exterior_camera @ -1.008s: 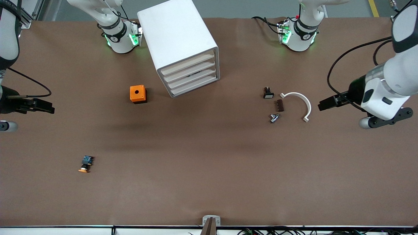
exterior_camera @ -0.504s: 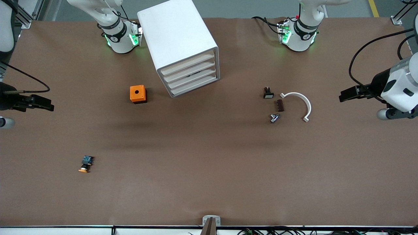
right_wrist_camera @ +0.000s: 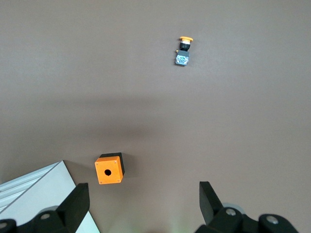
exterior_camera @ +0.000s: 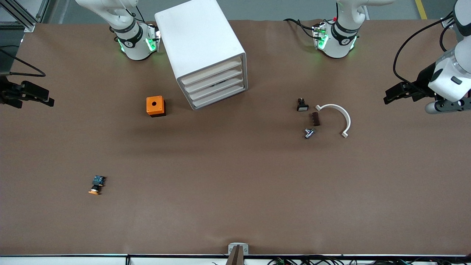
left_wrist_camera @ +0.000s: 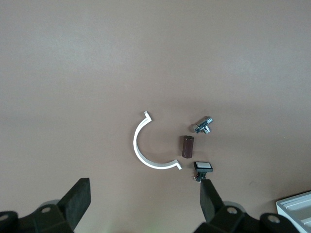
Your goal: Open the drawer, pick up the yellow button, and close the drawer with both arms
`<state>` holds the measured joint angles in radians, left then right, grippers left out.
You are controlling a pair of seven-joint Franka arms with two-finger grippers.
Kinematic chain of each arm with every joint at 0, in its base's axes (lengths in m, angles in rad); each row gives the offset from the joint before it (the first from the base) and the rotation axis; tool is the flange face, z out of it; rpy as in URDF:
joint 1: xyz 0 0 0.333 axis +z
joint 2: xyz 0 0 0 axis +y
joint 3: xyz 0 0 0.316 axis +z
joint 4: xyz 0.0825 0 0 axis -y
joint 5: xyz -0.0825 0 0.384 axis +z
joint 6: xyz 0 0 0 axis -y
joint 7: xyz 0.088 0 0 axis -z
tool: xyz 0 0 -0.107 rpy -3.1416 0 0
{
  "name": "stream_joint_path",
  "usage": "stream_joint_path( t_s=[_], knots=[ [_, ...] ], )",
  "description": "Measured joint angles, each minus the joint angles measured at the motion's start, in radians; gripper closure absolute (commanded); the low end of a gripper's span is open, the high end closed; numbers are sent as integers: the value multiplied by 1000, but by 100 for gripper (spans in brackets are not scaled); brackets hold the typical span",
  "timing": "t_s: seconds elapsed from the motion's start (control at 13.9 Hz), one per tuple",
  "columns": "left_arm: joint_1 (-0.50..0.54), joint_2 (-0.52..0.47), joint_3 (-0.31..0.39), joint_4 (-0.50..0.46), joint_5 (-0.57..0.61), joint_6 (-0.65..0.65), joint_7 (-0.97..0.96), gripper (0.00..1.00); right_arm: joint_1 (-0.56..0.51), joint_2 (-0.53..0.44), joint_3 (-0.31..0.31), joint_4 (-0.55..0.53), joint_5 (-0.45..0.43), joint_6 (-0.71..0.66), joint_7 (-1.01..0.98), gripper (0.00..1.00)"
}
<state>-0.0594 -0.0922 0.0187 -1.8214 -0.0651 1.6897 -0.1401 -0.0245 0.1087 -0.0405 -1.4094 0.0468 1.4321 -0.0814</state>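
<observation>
Your drawer sits flush in the cabinet, all four closed. Button lies on the table, near the front camera at the right arm's end, well clear of both sets of fingers. Right gripper hangs spread and empty over the table edge; orange cube is near its left finger in the wrist view. Left gripper is spread, empty, with the white arc near it.

No readable text anywhere

No word, number, brand or sign can be made out on the cabinet, the button, the orange cube or the small parts; marks on the arm bases are too small to read.
</observation>
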Motion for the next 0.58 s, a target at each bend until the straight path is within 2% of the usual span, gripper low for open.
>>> stream_joint_path(
  t_s=[0.29, 0.58],
  knots=[
    [-1, -11, 0, 51, 0, 33, 1, 1, 19, -7, 1, -3, -18, 14, -1, 0],
    [-8, 41, -3, 171, 57, -3, 33, 1, 18, -31, -3, -15, -22, 18, -1, 0]
  ],
)
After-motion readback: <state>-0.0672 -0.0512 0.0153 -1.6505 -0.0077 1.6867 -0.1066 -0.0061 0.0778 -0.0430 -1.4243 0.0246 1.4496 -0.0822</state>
